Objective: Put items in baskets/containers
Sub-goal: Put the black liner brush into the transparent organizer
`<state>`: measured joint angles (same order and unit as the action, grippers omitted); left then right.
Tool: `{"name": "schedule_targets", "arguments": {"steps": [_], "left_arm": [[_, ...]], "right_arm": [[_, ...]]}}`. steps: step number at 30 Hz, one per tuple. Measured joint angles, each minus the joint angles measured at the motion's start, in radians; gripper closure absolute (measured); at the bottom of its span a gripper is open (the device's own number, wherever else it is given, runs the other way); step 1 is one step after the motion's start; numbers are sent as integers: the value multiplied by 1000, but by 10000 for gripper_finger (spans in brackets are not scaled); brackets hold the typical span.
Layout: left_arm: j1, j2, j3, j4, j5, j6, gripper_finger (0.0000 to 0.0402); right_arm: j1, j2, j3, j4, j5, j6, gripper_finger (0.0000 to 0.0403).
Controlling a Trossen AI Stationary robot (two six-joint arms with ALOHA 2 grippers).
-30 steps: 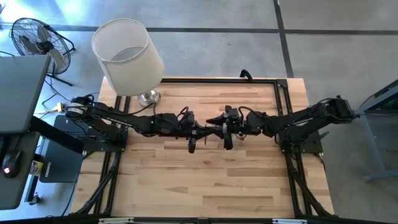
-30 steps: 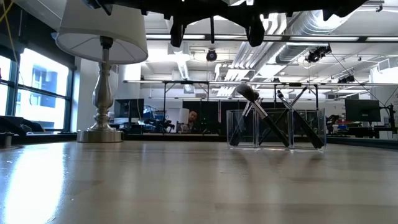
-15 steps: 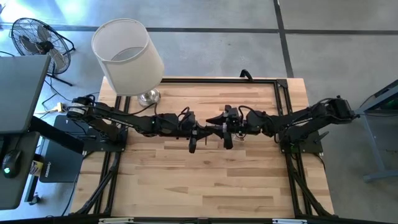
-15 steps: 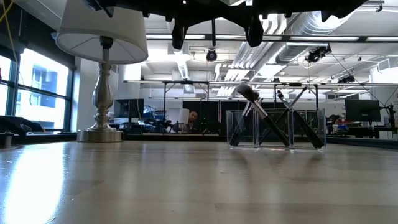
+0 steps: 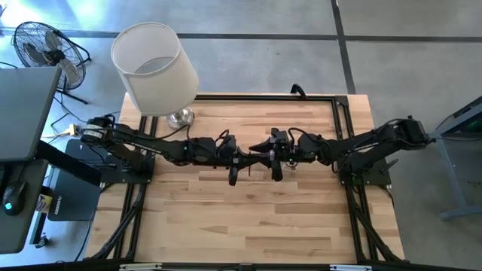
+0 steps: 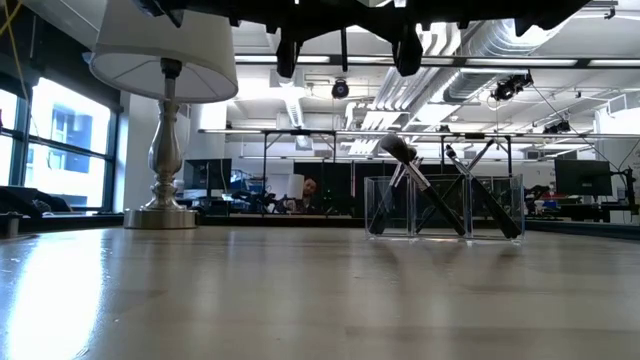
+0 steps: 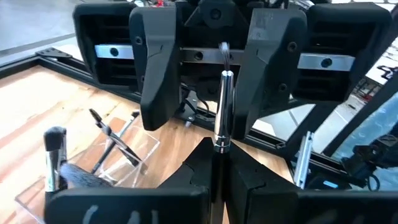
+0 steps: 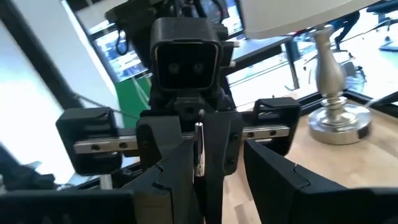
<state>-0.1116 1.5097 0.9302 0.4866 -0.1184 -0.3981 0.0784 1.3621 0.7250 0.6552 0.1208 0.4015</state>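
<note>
My two arms meet above the middle of the table, grippers level and facing each other. My left gripper (image 7: 219,152) (image 5: 245,159) is shut on a slim brush (image 7: 222,106) with a silver ferrule, which points up. The right gripper is open. Its two fingers (image 7: 155,68) stand on either side of the brush with a gap on both sides. The clear box (image 6: 445,205) (image 7: 134,155) rests on the table below the arms. Several brushes (image 6: 420,190) lean crossed inside it, one with a fluffy head (image 6: 397,147). My left gripper pinches the brush's dark handle (image 7: 218,155) between its two fingers, just below the silver ferrule. The fingers lie level across the brush, coming from the table's left. The brush stands upright in the fingertips, clear of the table.
A lamp with a big white shade (image 5: 154,68) stands on its silver base (image 5: 181,117) at the table's far left corner. Bare wood (image 5: 248,218) lies toward the near edge. A fan (image 5: 45,45) and a monitor stand off the table on the left.
</note>
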Motion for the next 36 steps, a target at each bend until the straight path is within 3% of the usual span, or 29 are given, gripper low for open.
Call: {"name": "schedule_targets", "arguments": {"steps": [4, 8, 12, 36], "left_arm": [[1, 0, 0, -3, -1, 0, 390], [0, 0, 0, -2, -4, 0, 390], [1, 0, 0, 8, 0, 0, 390], [0, -1, 0, 37, 13, -8, 390]], "right_arm": [[9, 0, 0, -8, 54, -4, 269], [6, 0, 0, 5, 9, -8, 269], [11, 0, 0, 7, 71, 6, 269], [16, 0, 2, 7, 27, 69, 269]]}}
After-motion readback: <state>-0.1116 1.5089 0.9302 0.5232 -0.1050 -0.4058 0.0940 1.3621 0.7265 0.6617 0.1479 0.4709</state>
